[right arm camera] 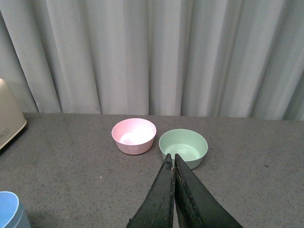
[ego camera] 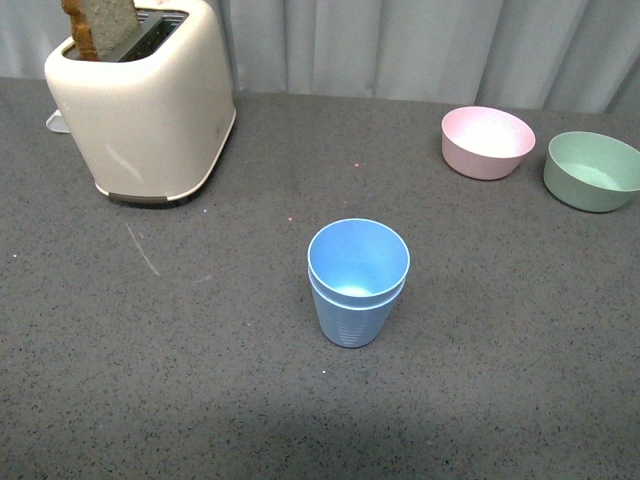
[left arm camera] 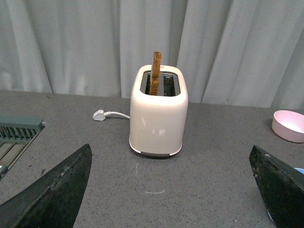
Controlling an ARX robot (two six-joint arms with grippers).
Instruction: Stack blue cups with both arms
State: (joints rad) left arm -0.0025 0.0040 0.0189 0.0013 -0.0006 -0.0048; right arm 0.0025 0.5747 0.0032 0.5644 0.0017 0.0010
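The two blue cups [ego camera: 357, 282] stand upright in the middle of the table, one nested inside the other. A slice of them shows at the edge of the right wrist view [right arm camera: 10, 211] and of the left wrist view [left arm camera: 300, 171]. Neither arm shows in the front view. My left gripper [left arm camera: 171, 180] is open and empty, its black fingers [left arm camera: 57, 190] spread wide over bare table in front of the toaster. My right gripper [right arm camera: 171, 159] is shut and empty, its tips in front of the green bowl.
A cream toaster [ego camera: 140, 95] with a slice of toast stands at the back left, its white plug [left arm camera: 99, 114] lying beside it. A pink bowl [ego camera: 487, 141] and a green bowl [ego camera: 591, 170] sit at the back right. A grey rack [left arm camera: 16, 130] shows at the left wrist view's edge.
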